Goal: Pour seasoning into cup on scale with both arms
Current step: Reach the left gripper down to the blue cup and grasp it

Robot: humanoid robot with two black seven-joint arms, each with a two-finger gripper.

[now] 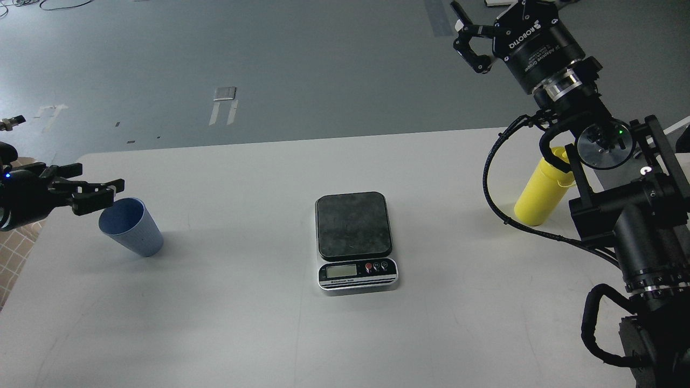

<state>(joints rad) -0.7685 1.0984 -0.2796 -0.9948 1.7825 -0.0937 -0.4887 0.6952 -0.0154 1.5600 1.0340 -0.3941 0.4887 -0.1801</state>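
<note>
A: What's under the arms?

B: A white table (259,323) with a rounded far edge; grey floor (296,64) with tape marks lies beyond it.

A: And the left gripper (99,195)?

B: At the table's left edge, fingers spread, just above the rim of the blue cup (132,227). The scale (356,240) sits well off to its right, platform bare, with open tabletop between.

A: The right one?

B: The right gripper (470,40) is raised over the floor past the far edge, fingers apart, holding nothing. The yellow seasoning (542,194) stands below and nearer, partly hidden behind that arm, near the right edge.
</note>
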